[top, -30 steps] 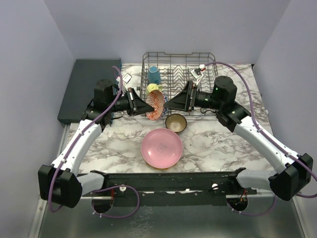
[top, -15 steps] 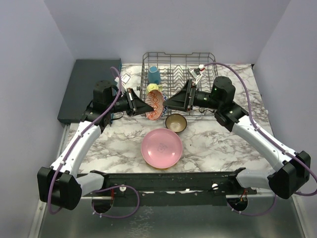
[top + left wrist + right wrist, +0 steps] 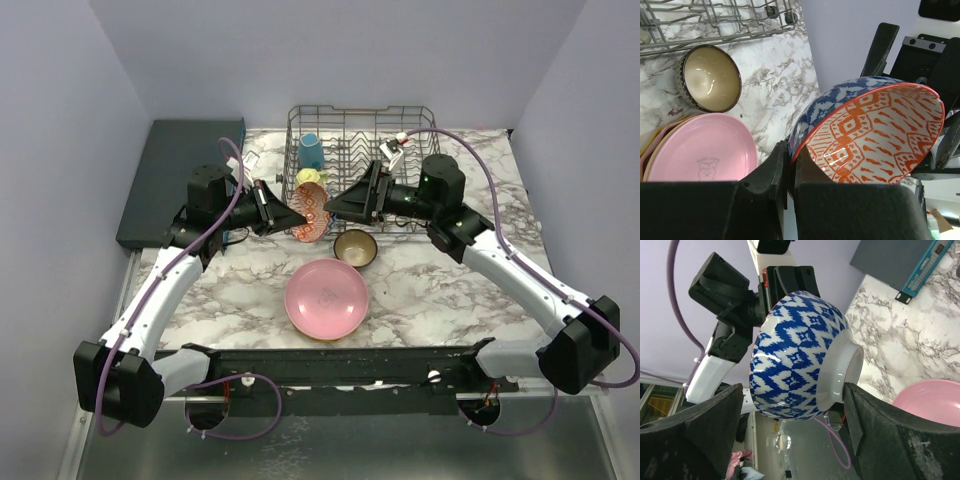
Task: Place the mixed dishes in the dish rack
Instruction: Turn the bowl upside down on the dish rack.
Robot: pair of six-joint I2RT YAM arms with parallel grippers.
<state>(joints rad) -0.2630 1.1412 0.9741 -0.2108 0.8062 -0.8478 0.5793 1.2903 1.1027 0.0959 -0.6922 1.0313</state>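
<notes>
the pink plate [image 3: 327,298] lies on the surface [image 3: 430,290], below the two end effectors and on their near side. the small brown bowl [image 3: 355,247] stands just beyond it, under the right end effector [image 3: 335,207]. the left end effector [image 3: 790,170] is clenched on the rim of the blue-white bowl [image 3: 875,135] and holds it in the air, tilted on its side. the right end effector is released, its fingers [image 3: 695,435] wide apart on both sides of this bowl; i cannot tell if they touch it. behind both is the dish rack [image 3: 360,110], holding a blue mug [image 3: 311,151].
</notes>
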